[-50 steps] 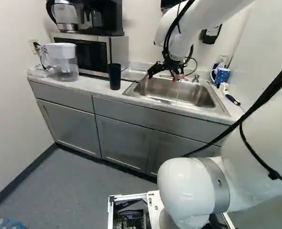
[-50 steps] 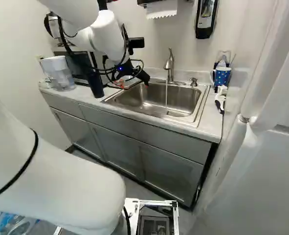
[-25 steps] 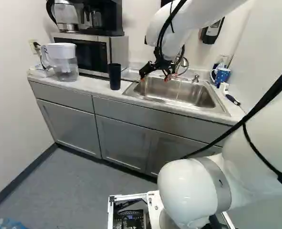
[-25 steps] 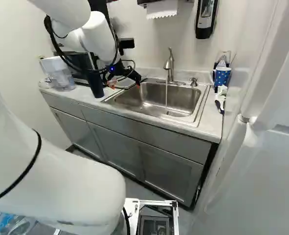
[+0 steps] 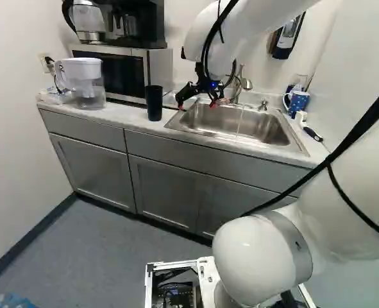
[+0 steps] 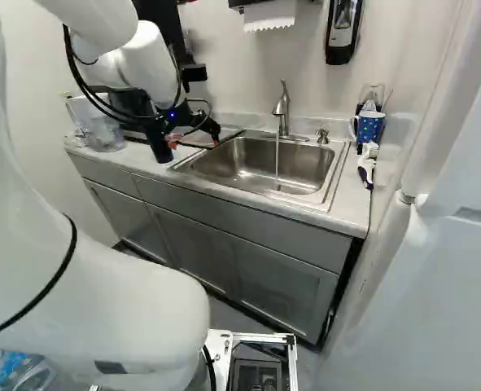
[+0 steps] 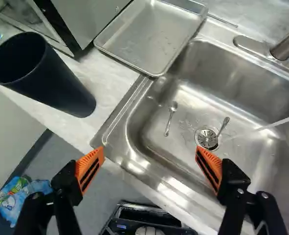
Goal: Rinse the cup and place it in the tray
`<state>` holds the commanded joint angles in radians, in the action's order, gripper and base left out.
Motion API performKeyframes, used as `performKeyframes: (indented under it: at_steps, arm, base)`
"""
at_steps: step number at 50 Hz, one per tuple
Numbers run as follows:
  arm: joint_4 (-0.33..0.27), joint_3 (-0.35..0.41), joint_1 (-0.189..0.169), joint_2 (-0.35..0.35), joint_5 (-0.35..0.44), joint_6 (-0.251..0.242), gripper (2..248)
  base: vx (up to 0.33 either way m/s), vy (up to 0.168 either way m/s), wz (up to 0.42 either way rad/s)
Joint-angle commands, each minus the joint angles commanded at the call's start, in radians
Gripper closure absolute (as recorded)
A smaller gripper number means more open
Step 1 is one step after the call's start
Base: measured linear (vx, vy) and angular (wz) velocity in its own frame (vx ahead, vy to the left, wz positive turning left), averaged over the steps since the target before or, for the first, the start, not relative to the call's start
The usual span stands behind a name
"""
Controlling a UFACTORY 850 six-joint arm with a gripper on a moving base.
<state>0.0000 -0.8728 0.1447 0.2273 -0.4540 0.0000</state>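
Black gripper (image 7: 150, 167), jaws wide apart, nothing between the orange pads (image 7: 89, 169); they hang over the front left of the steel sink (image 7: 183, 63), near its rim. Tall black tapered cup (image 7: 54, 83) isn't held: upright on the pale speckled surface (image 5: 126, 115), left of the sink, mouth up, off to the left of the jaws and outside the gap. That offset is the key relation: I'd go left and line up so one pad lands on each side of the wall, long axis vertical, before closing. Shallow metal tray (image 7: 151, 36) lies behind the cup, by the sink's back left corner; catching its edge or bumping the cup over looks like the main risk. Silver microwave (image 5: 110, 67) stands behind the cup too, so not much room for overshoot. Clear pitcher with white lid (image 5: 85, 82) further left. Two small spoons (image 7: 170, 119) in the basin, one by the drain (image 7: 207, 138). Brushed metal faucet (image 6: 282, 107) is running, thin water stream (image 6: 277, 159) right of the jaws, good for the rinse later. Blue dotted mug (image 6: 369, 126) at far right, out of the way. My read: approach-to-grasp, rinse and placing both to do.
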Motion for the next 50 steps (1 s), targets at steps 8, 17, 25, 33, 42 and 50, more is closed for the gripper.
performKeyframes:
  at_steps: [8, 17, 25, 33, 42, 50]
  arm:
    - [0.000, -0.007, 0.031, -0.008, 0.000, 0.000, 3]
    - [0.000, -0.016, 0.065, -0.018, 0.000, 0.000, 3]
    - [0.000, -0.031, 0.094, -0.035, 0.000, 0.000, 3]
    - [0.000, -0.051, 0.122, -0.057, 0.000, 0.000, 3]
    - [0.000, -0.075, 0.152, -0.083, 0.000, 0.000, 3]
    - [0.000, -0.096, 0.178, -0.106, 0.000, 0.000, 3]
  base:
    - [0.000, 0.000, 0.000]
    - [0.000, 0.000, 0.000]
    - [0.000, 0.000, 0.000]
    - [0.000, 0.000, 0.000]
    - [0.000, 0.000, 0.000]
    - [0.000, 0.000, 0.000]
